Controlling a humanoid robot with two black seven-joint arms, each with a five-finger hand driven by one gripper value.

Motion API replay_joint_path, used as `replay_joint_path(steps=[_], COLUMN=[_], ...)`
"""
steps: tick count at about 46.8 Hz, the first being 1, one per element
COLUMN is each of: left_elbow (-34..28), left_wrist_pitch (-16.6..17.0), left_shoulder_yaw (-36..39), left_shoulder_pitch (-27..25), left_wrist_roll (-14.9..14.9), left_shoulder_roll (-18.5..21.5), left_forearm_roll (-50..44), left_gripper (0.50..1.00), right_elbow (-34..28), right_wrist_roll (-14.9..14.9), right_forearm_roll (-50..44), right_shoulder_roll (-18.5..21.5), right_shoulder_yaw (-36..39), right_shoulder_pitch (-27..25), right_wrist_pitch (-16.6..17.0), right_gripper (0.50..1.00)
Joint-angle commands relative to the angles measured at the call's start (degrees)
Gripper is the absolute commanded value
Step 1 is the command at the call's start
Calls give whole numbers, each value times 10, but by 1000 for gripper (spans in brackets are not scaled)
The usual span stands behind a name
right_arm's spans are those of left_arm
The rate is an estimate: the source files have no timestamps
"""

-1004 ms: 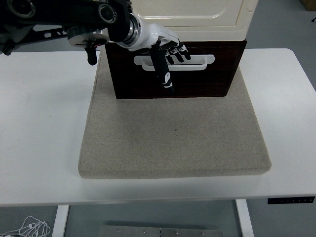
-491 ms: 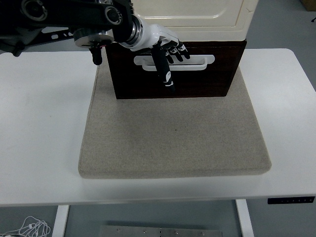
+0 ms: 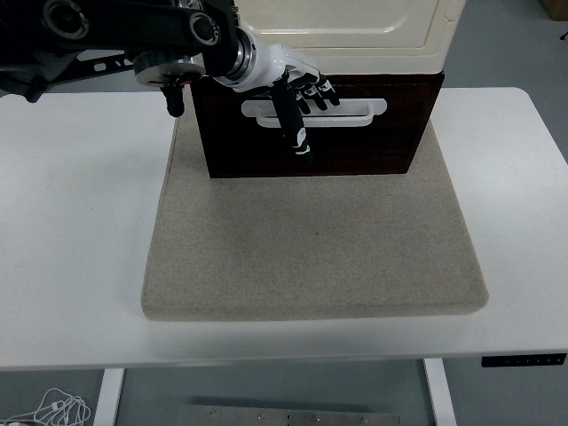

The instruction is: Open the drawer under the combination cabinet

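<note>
So the left hand [image 3: 297,98] is up at the drawer [image 3: 315,129], the dark brown box sitting under the cream cabinet [image 3: 346,27] at the far side of the beige mat [image 3: 311,248]. The fingers [image 3: 321,92] look hooked into the white handle [image 3: 312,113] from above, with the thumb pointing down across the drawer front, so I'd call it an open hand at the handle, not a grasp yet, though how deep the fingertips sit in the slot is hard to tell from up here. To do this well, I'd say pull straight toward the near edge of the table [image 3: 89,266], level, keeping the fingers curled so they don't slip off the lip. The hand is left of the handle's middle, so the drawer could skew or bind a bit. The whole cabinet might also slide on the mat instead of the drawer opening, since nothing braces it. The mat in front is bare, so nothing blocks the drawer's path. The right arm isn't visible.
</note>
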Motion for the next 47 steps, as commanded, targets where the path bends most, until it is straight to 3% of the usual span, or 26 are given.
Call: replay_joint_path(steps=[1,47], left_elbow=[1,15], left_wrist_pitch=[0,-8], left_shoulder_yaw=[0,2], left_shoulder_pitch=[0,17], left_wrist_roll=[1,2], left_shoulder_roll=[0,-15], left_forearm_roll=[0,7], left_gripper=[1000,1000], right_elbow=[0,0], right_wrist_roll=[0,0], right_forearm_roll=[0,0], right_shoulder_roll=[0,0], right_shoulder_yaw=[0,0], right_shoulder_pitch=[0,0], right_wrist_pitch=[0,-1], right_gripper=[926,926])
